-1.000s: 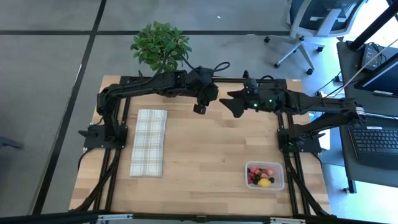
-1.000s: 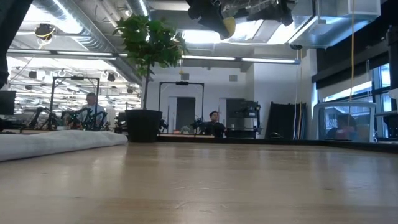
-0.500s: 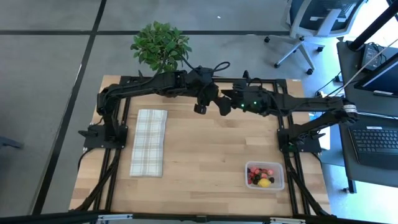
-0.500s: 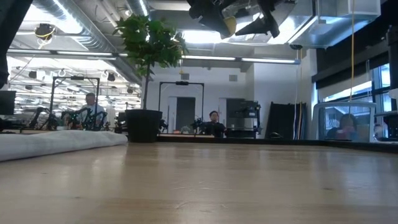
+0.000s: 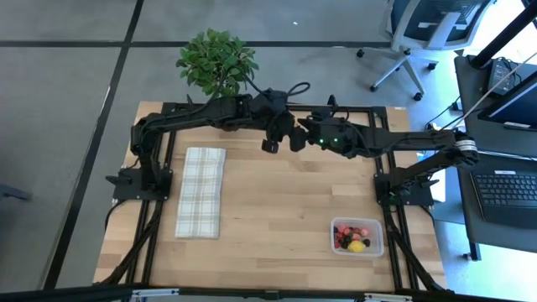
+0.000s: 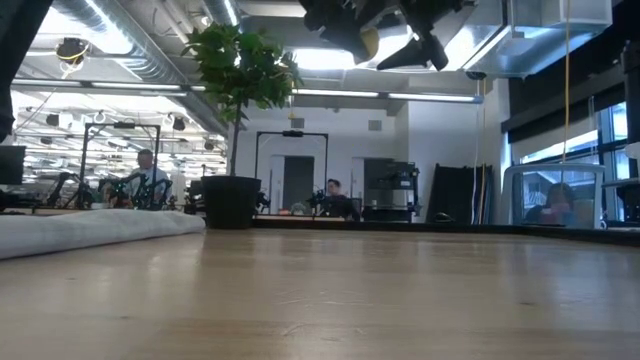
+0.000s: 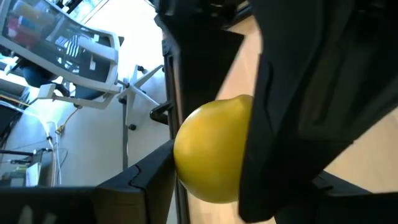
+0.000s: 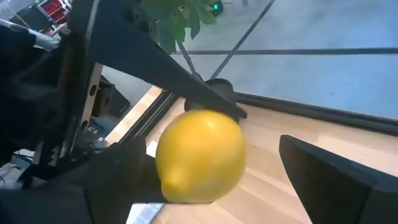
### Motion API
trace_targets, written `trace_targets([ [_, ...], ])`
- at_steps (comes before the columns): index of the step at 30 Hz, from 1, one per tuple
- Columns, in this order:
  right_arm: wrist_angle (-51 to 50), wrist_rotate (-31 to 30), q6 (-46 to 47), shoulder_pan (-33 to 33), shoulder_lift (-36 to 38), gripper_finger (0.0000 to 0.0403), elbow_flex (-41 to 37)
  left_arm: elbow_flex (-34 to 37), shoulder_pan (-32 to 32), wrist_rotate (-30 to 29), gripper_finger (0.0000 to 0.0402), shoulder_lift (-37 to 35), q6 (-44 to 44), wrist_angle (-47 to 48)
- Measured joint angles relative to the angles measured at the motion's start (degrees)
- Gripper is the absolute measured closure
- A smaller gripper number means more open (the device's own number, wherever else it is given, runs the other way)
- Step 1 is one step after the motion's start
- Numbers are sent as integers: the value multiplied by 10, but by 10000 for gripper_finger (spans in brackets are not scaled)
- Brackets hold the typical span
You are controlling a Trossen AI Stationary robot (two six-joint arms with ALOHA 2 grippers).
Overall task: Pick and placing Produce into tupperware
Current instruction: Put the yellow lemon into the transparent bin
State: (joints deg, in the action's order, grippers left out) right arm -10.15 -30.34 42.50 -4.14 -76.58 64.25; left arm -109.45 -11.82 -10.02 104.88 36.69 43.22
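High over the table's far middle, my left gripper (image 5: 270, 143) is shut on a yellow lemon (image 7: 211, 155), which also shows in the low view (image 6: 368, 42). My right gripper (image 5: 295, 139) is open and faces it from the right. Its fingers (image 8: 336, 177) stand on either side of the lemon (image 8: 200, 155); whether they touch it I cannot tell. The clear tupperware (image 5: 357, 237) rests on its base near the table's front right, with several small red, dark and yellow produce pieces (image 5: 354, 236) in it. My left gripper pinches the lemon's two opposite sides (image 7: 245, 146) between its two fingers (image 7: 298, 112). The fingers come from the table's left, slanting down. The lemon is lifted well clear of the table.
A white-and-grey plaid cloth (image 5: 201, 191) lies flat on the table's left part. A green potted plant (image 5: 216, 60) stands at the far edge, behind the left arm. The wooden table (image 5: 277, 210) is bare between cloth and tub. People sit in the room beyond.
My right gripper has moved toward the table's left and down, tipping further downward. It has closed in on the left gripper, so that its open fingers now stand around the lemon. The lemon has stayed where it was.
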Motion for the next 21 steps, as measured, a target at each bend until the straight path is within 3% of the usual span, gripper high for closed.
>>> trace_targets([
  [14, 21, 6, 8, -7, -5, 156, 0, 0, -1, 2, 203, 0, -1, -6],
  [21, 25, 6, -6, -7, -5, 189, 0, 0, 3, -3, 200, 0, -1, -6],
])
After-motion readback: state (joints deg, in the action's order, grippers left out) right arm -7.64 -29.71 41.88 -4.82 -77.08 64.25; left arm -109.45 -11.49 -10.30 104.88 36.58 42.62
